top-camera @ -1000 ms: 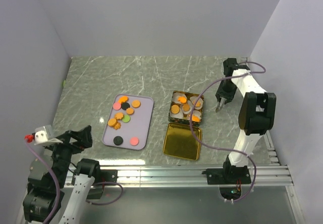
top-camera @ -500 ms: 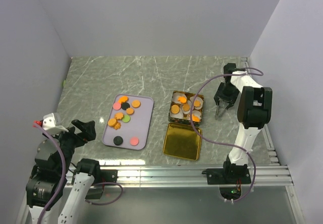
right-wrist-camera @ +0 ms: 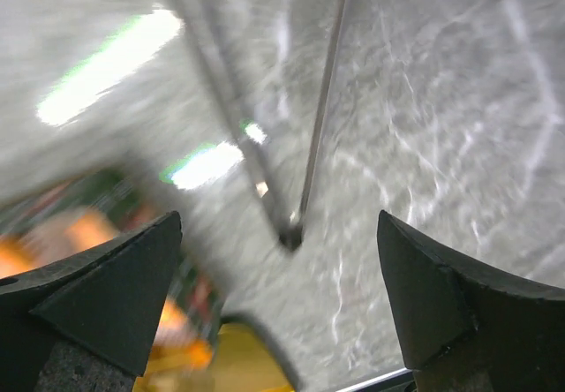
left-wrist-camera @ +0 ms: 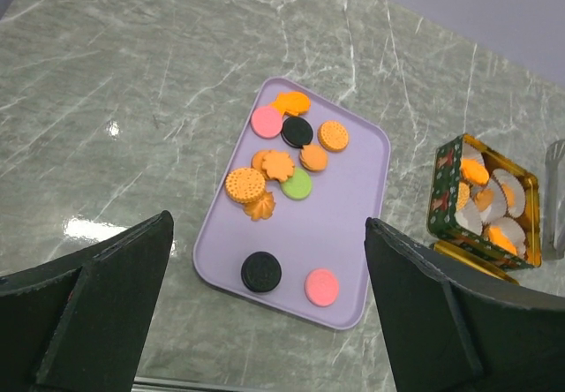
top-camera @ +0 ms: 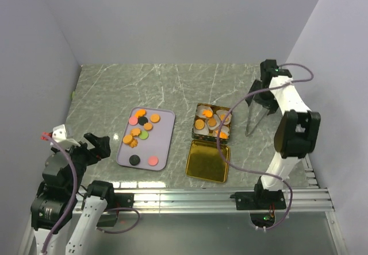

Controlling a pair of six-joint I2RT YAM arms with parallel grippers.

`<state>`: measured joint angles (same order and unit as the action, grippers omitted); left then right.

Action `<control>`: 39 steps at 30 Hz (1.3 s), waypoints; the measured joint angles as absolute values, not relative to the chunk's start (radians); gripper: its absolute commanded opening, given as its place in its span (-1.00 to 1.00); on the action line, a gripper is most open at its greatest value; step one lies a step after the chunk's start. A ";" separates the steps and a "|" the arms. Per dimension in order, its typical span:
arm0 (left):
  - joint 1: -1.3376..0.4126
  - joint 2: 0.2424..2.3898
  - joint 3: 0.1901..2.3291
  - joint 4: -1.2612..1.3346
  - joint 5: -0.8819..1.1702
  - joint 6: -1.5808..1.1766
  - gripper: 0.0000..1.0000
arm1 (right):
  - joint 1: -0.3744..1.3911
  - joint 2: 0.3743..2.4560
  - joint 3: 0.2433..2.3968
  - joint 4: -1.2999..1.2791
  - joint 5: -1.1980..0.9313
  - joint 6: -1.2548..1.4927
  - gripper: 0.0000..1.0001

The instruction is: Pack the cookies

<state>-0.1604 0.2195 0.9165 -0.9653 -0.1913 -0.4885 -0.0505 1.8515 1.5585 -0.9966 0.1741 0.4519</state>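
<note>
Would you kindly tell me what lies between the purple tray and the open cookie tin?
Nothing but bare marbled tabletop separates the tray from the tin; the left wrist view shows it, as does the top view.

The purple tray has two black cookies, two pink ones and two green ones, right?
Not quite. The tray has two black cookies and two pink ones, but only one green cookie, not two. The left wrist view shows it, in among the orange ones.
</note>
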 measured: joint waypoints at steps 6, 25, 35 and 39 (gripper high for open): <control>-0.160 0.378 0.982 -0.962 -0.148 -0.475 0.99 | 0.046 1.504 1.557 -1.008 0.138 0.460 0.98; -0.902 1.530 1.493 -0.816 -0.337 -0.780 0.94 | 0.168 1.174 1.512 -1.005 0.056 0.627 1.00; -1.113 2.022 1.789 -0.931 -0.320 -0.862 0.42 | 0.168 1.028 1.583 -1.080 0.159 0.671 1.00; -1.151 2.095 1.813 -0.948 -0.272 -0.875 0.39 | 0.168 1.007 1.685 -1.096 0.194 0.678 1.00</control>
<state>-1.1507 2.0949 1.8130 -0.9482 -0.2722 -0.8749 0.1677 1.0069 1.6848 -1.0958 0.1940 0.6781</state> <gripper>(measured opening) 0.703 0.996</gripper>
